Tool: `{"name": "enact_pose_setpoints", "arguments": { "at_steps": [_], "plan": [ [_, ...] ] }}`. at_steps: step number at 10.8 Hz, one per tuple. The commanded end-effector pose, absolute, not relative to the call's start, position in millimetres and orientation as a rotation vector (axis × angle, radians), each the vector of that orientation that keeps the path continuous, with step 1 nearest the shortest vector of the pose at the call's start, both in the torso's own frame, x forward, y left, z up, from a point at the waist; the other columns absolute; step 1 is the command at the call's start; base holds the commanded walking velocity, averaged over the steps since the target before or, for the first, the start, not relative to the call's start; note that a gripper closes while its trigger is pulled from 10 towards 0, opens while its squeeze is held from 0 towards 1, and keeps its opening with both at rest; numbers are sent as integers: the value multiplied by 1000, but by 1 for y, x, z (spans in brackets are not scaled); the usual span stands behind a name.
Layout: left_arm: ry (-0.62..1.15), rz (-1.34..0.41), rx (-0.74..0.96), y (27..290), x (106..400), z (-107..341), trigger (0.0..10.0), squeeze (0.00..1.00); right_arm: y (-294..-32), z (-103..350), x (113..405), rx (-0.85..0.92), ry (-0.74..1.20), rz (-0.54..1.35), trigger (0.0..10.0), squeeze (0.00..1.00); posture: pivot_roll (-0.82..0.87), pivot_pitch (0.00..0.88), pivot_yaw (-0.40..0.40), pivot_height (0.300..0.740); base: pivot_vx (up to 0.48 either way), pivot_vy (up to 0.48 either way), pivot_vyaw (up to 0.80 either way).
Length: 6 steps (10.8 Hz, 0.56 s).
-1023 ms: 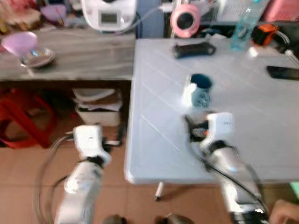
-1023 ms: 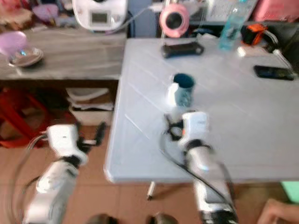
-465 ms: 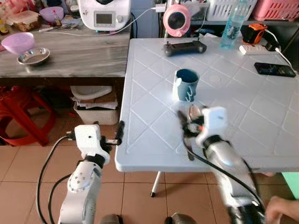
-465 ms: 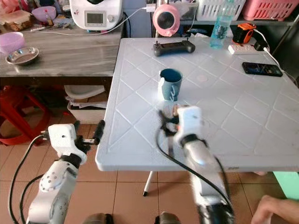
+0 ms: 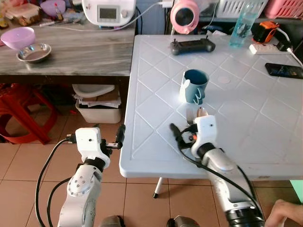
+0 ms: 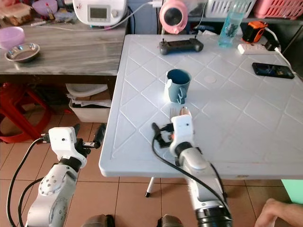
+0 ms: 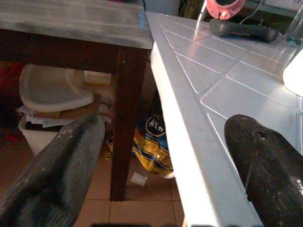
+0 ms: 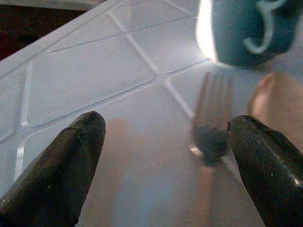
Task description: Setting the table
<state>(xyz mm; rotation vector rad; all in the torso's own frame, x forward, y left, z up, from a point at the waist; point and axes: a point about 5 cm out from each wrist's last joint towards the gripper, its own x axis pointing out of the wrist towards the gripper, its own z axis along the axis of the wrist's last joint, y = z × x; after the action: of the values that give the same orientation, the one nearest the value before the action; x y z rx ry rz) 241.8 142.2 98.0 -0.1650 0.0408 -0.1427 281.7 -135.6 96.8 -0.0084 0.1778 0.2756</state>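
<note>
Right hand (image 5: 182, 137) hovers low over the near part of the white table (image 5: 156, 71), its two black fingers spread wide and holding nothing. Just beyond its wrist, a fork (image 5: 190, 113) and a spoon (image 5: 202, 112) lie side by side on the tabletop, with a blue mug (image 5: 195, 86) standing upright a little farther back, near them but apart. In the right wrist view the fork (image 8: 210, 118) lies between the spread fingers (image 8: 61, 170), the mug (image 8: 251, 28) behind it. Left hand (image 5: 120, 135) hangs beside the table's left edge, off the surface, fingers parted and empty. At the far side of the table sit a black controller (image 5: 192, 45), a clear bottle (image 5: 241, 23) and a black phone (image 5: 284, 70). On the wooden counter (image 5: 66, 52) to the left rest a purple bowl (image 5: 18, 37) and a small metal bowl (image 5: 33, 52).
</note>
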Motion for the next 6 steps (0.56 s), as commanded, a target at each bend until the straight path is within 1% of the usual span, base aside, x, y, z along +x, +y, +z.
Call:
{"name": "enact_pose_setpoints", "arguments": {
  "at_steps": [1,3,6],
  "plan": [
    [39,-147,-153,144,241,100,10000,0,-141,99,281,-4,178,249,10000,0,-20,108,22,740,0,0,0],
    [39,-159,-150,143,243,101,10000,0,-142,94,281,14,216,233,10000,0,-22,109,26,740,0,0,0],
    [38,-165,-141,146,244,102,10000,0,-134,85,281,52,314,263,10000,0,-17,120,42,740,0,0,0]
  ]
}}
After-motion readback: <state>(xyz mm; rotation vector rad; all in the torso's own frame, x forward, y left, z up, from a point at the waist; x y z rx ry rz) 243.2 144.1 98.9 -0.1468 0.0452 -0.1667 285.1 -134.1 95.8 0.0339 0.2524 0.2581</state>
